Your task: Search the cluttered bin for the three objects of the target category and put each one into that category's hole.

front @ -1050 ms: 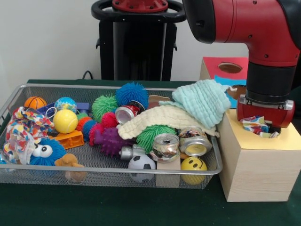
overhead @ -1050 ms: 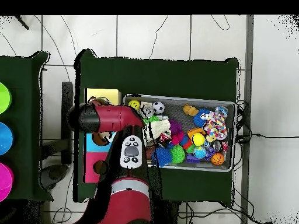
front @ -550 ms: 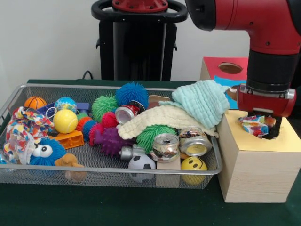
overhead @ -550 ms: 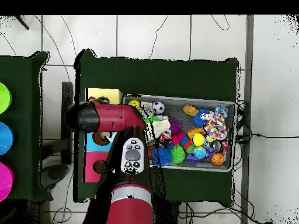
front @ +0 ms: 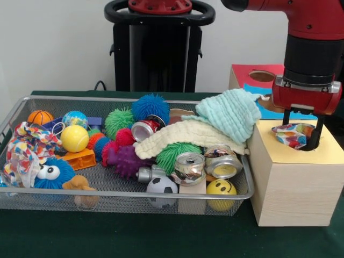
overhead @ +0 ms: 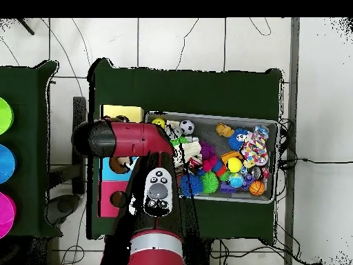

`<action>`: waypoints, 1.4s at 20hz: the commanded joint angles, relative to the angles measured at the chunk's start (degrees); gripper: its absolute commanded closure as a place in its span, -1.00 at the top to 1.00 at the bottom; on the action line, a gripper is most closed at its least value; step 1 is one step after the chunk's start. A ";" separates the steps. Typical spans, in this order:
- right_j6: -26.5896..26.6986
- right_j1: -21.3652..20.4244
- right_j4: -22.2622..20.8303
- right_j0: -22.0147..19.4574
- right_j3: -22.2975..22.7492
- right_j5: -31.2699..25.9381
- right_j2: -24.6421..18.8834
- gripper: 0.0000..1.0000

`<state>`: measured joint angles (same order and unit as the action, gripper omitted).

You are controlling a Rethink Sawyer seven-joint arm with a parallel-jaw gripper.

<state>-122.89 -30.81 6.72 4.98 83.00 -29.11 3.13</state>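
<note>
Risk of cloth (front: 293, 134) snagging between tool (front: 301, 141) prongs, spread apart over box (front: 293, 185) hole, and lifting out instead of dropping in.

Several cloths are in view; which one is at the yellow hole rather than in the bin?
The small multicoloured patterned cloth, lying at the yellow-topped box under the gripper. The mint cloth, cream cloth and patterned cloth are in the bin.
</note>
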 commanded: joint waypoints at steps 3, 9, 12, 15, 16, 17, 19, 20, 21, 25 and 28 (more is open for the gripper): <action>1.27 -6.83 -2.80 -3.11 8.44 -16.13 -0.21 1.00; 1.49 -6.76 -3.72 -3.67 8.37 -14.27 0.50 1.00; 1.65 -6.92 -4.06 -3.55 8.26 -14.87 0.91 1.00; 2.32 -7.42 -3.91 -3.80 8.51 -15.63 0.30 1.00; 2.17 -7.33 -4.04 -3.64 8.43 -15.34 0.52 1.00; 2.01 -7.23 -4.17 -3.49 8.34 -15.06 0.74 1.00; 1.70 -7.15 -4.48 -3.10 8.14 -14.50 1.29 1.00; 1.56 -7.16 -4.46 -3.02 8.13 -14.43 1.36 1.00; 1.42 -7.16 -4.45 -2.95 8.11 -14.36 1.44 1.00; 1.33 -7.12 -4.52 -2.87 8.01 -14.07 1.53 1.00; 1.43 -7.24 -4.60 -3.06 8.36 -13.38 1.27 -1.00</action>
<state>-122.88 -33.80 6.25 4.36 84.96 -32.36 3.27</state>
